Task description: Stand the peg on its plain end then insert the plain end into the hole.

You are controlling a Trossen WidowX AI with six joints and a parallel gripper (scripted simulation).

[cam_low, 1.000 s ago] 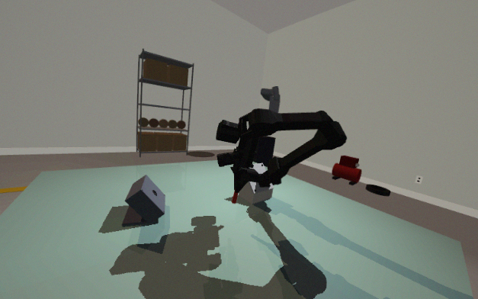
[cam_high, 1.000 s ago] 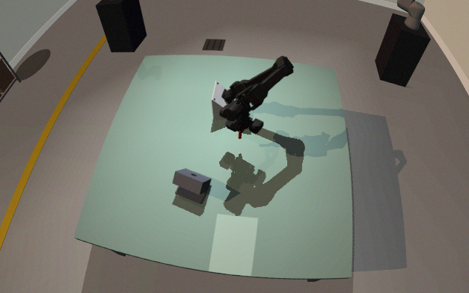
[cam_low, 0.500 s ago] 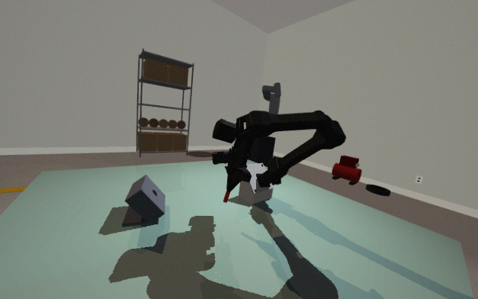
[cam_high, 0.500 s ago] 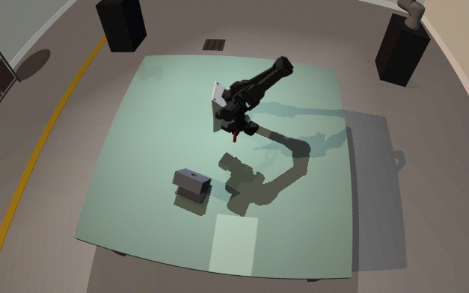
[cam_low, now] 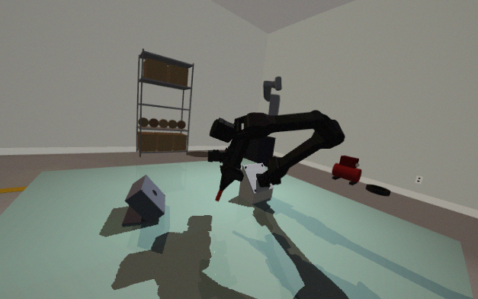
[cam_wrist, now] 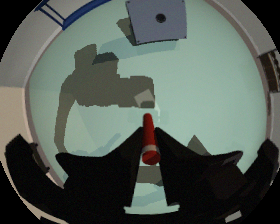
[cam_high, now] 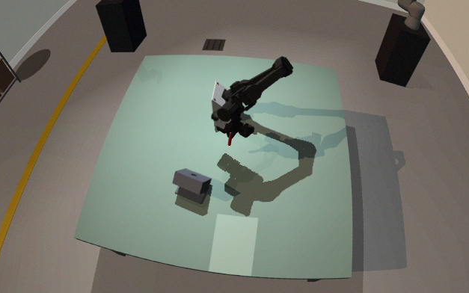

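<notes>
The red peg (cam_high: 230, 140) (cam_low: 218, 196) (cam_wrist: 149, 141) is held in the air, tilted. My gripper (cam_high: 230, 134) (cam_low: 221, 190) (cam_wrist: 148, 129) is shut on it. In the wrist view the white band and banded end are on the near side, between the fingers, and the plain end points away past the fingertips. The grey sloped panel (cam_high: 188, 180) (cam_low: 158, 203) (cam_wrist: 145, 26) stands apart from the peg, at the top of the wrist view. Its dark hole (cam_high: 194, 174) (cam_low: 155, 193) (cam_wrist: 161, 18) is visible and empty.
A pale wedge-shaped block (cam_high: 218, 92) (cam_low: 252, 176) with small dark dots stands close by the arm's base. The panel block rests on the green table (cam_high: 142, 149) (cam_low: 68, 191). The arm's shadow falls between the gripper and the table's front. Shelves and pedestals stand off the table.
</notes>
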